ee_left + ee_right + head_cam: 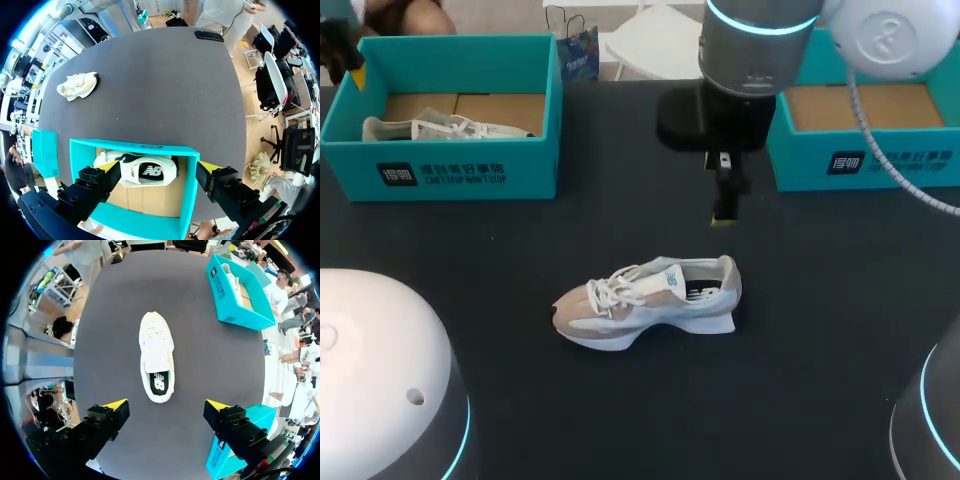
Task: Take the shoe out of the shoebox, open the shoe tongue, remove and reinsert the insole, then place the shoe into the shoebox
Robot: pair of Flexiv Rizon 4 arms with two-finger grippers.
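At the far left corner of the desk (820,340) stood the left shoebox (460,165) with a boxed shoe (440,128) lying in it. The jaws of the left arm (380,380) hung over it, apart, gripping nothing. Near the middle of the desk lay the loose shoe (645,300), long axis running left to right, toe left, heel right. The right arm (755,50) was plainly nearer: its jaws hovered apart, just beyond the heel on the far side, touching nothing. The right shoebox (880,160) sat at the far right edge. Two shoes, two boxes, two arms
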